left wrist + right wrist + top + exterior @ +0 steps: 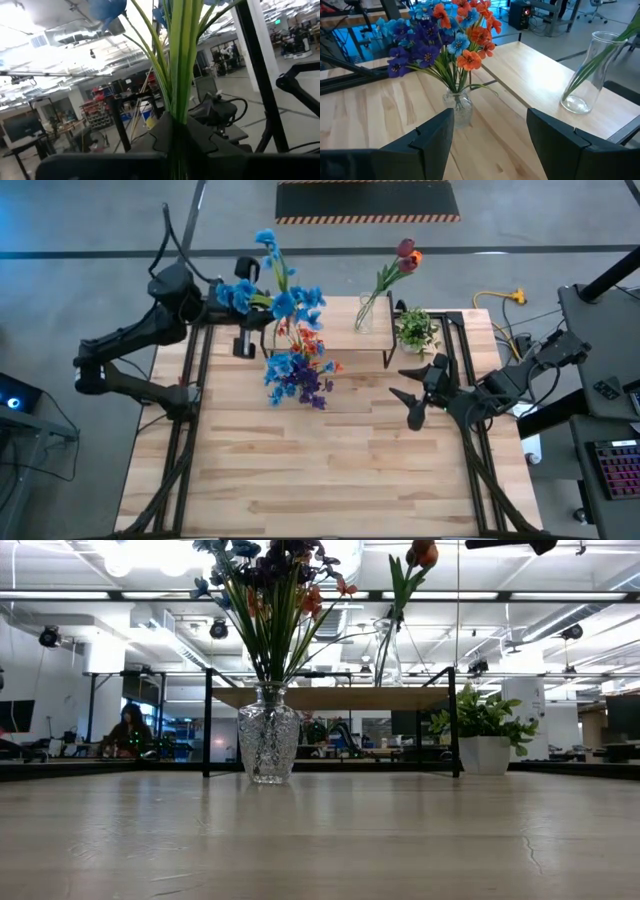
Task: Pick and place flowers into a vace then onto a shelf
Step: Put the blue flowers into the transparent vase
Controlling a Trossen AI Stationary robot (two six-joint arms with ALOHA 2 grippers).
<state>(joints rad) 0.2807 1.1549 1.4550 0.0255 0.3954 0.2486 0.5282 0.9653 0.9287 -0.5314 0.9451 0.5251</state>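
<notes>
My left gripper (pixel 258 302) is up at the far left, shut on a bunch of blue flowers (pixel 272 275) whose green stems (pixel 177 75) rise from between its fingers. A crystal vase (pixel 268 745) with blue, purple and orange flowers (pixel 442 35) stands on the table in front of the shelf (pixel 340 698). On the shelf's plank stands a clear glass carafe (pixel 582 75) holding red tulips (pixel 405 255). My right gripper (pixel 490 135) hangs open above the table's right side, facing the crystal vase. My left gripper pinches the bundled green stems (pixel 178 131) between its two fingers, several stems together. The fingers reach in roughly level from the table's left. The bunch is lifted clear of table and shelf, its blue heads (pixel 107 7) fanning out beyond the fingers.
A small potted plant (pixel 415 330) in a white pot (pixel 483 753) stands by the shelf's right end. Black rails (pixel 190 410) run along the table's left and right sides. Bare wood (pixel 330 470) fills the near half of the table.
</notes>
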